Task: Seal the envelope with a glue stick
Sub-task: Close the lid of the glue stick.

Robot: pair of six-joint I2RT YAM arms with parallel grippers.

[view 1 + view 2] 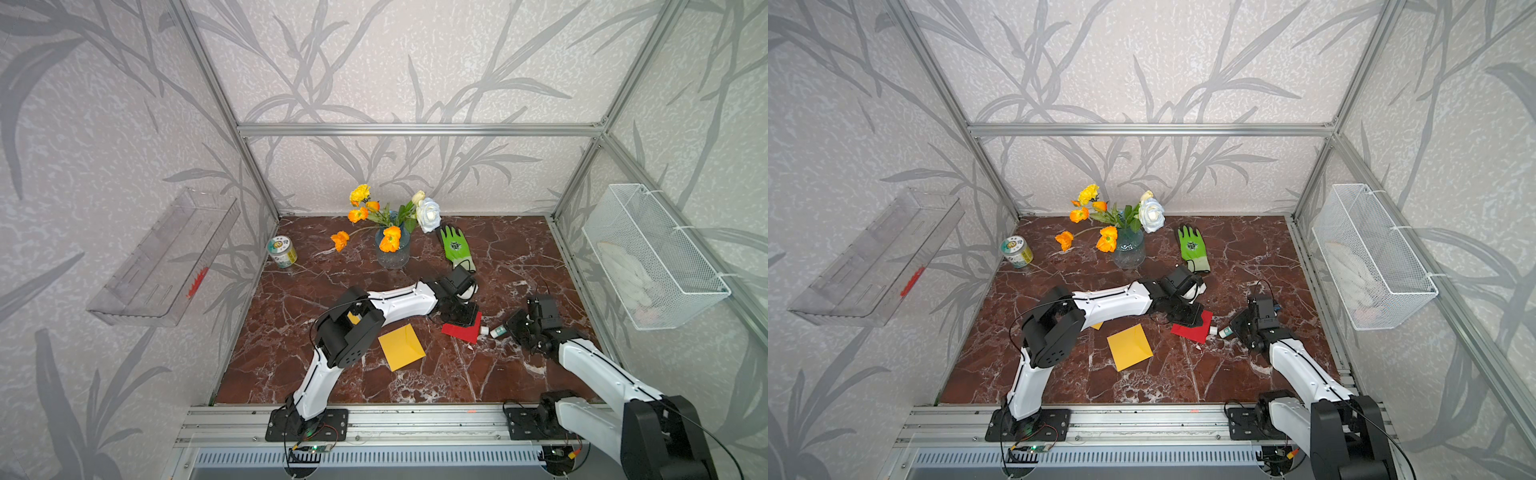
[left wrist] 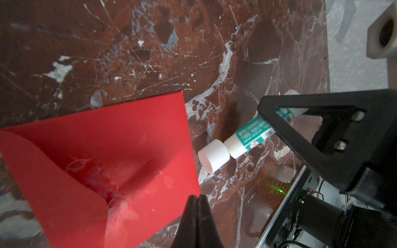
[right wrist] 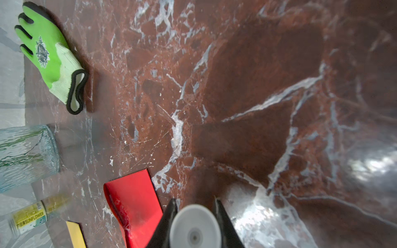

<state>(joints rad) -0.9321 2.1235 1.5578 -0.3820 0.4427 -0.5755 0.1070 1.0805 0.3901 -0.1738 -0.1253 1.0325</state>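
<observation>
1. My left pincer [image 2: 196, 199] is clenched, tips together with nothing visible between them. It sits right over the red envelope [image 2: 120, 137] near its edge. I read that as pressing the paper flat, not a pick-up.
2. Red envelope lies on the desk [image 1: 457, 374]. Whitish smears show along the fold where the rounded flap overlaps, so glue looks already applied. Sealed or not, I cannot tell.
3. My right pincer [image 3: 195, 199] is grasping the glue stick [image 2: 251, 135] across its label band, one jaw on each side of the barrel. The right wrist view shows the stick's round white butt end between the jaws.
4. Glue stick is low and near-flat, just beside the red envelope on the edge facing my right arm. Its nose points at the paper without touching it. I judge it is parked clear of the press.
5. White cap [image 2: 213, 155] is off the stick, lying on the desk between the nose and the red envelope.
6. Writing on the stick: the teal label has Chinese print, a barcode and a round prohibition mark, too small to transcribe.
7. Other writing:
   - Can [image 3: 28, 214], well apart from the red envelope, reads "SUNFLOWER".
   - Green glove [image 3: 47, 51], also well apart from the red envelope, has a crest logo I cannot read.
   - Yellow envelope [image 1: 401, 347], near the red envelope, is blank.
</observation>
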